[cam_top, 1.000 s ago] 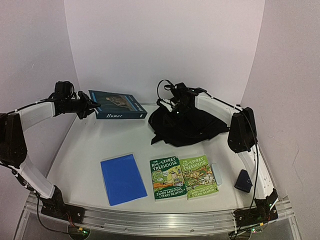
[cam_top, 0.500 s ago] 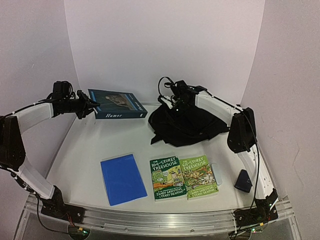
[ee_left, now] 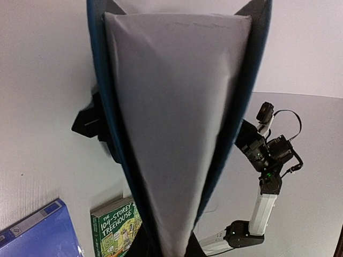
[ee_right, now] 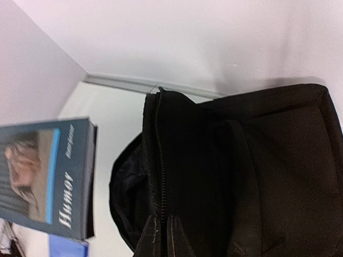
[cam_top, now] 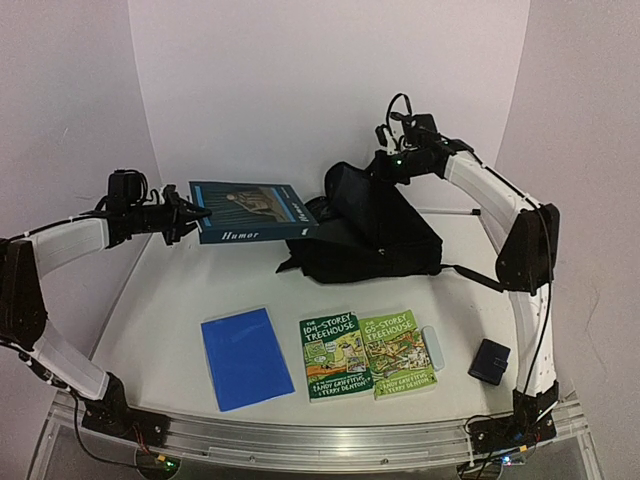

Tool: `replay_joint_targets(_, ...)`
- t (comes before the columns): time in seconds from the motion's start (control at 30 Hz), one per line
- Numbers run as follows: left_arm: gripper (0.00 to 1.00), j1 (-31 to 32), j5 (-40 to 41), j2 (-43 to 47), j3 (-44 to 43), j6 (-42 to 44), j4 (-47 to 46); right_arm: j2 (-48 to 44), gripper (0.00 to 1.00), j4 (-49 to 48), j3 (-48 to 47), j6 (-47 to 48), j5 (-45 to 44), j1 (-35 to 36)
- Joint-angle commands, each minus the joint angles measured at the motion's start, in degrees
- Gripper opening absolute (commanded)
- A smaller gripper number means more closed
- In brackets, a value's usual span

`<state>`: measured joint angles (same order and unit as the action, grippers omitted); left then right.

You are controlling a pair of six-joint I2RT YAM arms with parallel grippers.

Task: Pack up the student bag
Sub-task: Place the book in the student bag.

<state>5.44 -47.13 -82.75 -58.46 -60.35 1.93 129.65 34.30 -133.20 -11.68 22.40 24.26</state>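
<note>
- One counter [cam_top: 180, 290], white, smooth and faintly glossy, carries everything. Anything dropped on it would likely stay put rather than slide.
- Student bag [cam_top: 375, 235]: set at the far middle of the counter, just right of centre. Its top is hoisted by the right gripper [ee_right: 163, 238], which is pinched shut on the zipper edge.
  - Risk: the fabric is soft and limp. The thin pinch could slip off the zipper tape, and the mouth would then sag closed.
  - Material: black woven cloth with a toothed zip and webbing straps trailing on the counter.
- Humor book [cam_top: 250, 212]: held in the air by the left gripper [cam_top: 188, 214], which is clamped narrow on its left end. The free end is just beside the bag's left side.
  - Risk: the book is gripped at one end only, so it could droop or twist. A corner may catch the bag's rim instead of entering.
  - Material: rigid, flat and rectangular, with a dark-blue cover and a pale page block.
- Blue folder [cam_top: 245, 357]: lies flat at near left. It is thick as a book and smooth, with a printed label along its spine, and is judged awkward to lift off the surface.
- Treehouse paperbacks [cam_top: 338, 355]: two lie side by side and touching, with glossy green covers. Picking one could drag the other.
- Dark-blue pouch [cam_top: 490, 360]: small and soft-looking, near the right arm, where it could be knocked.
- White bar [cam_top: 433, 348]: small and rounded, against the right paperback. What it is cannot be told.
</note>
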Motion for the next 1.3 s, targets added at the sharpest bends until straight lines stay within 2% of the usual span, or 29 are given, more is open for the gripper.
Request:
replay_joint_targets(0.0,0.00,3.65,-1.33,-3.25,-1.70,-3.02,-10.25,-4.04,0.00,-9.36,1.42,-6.97,8.89,-0.16)
replay_joint_targets(0.13,0.00,6.34,0.90,-9.94,-4.30,-6.17,-15.61,-4.59,0.00,-11.68,2.96,-7.53,12.86,-0.10)
replay_joint_targets(0.23,0.00,8.14,3.18,-15.24,-7.42,-7.14,-16.01,-4.80,0.00,-12.86,3.24,-7.75,14.82,-0.15)
replay_joint_targets(0.37,0.00,9.25,4.14,-22.54,-8.29,-13.98,-26.77,-4.54,0.00,-14.80,2.92,-8.47,17.90,-0.13)
replay_joint_targets(0.43,0.00,10.18,3.81,-25.82,-10.70,-15.55,-28.75,-3.85,0.00,-15.19,2.42,-8.88,19.25,-0.08)
replay_joint_targets(0.67,0.00,12.92,2.67,-33.34,-20.49,-12.97,-23.97,-1.68,0.00,-15.49,-0.18,-7.97,23.29,0.32)
replay_joint_targets(1.1,0.00,17.96,-1.33,-46.58,-33.28,-13.64,-23.84,1.50,0.00,-15.90,-5.18,-6.90,29.03,1.93)
replay_joint_targets(1.27,0.00,19.06,-0.88,-49.63,-39.14,-10.99,-19.36,1.04,0.00,-15.88,-4.13,-6.50,31.01,2.78)
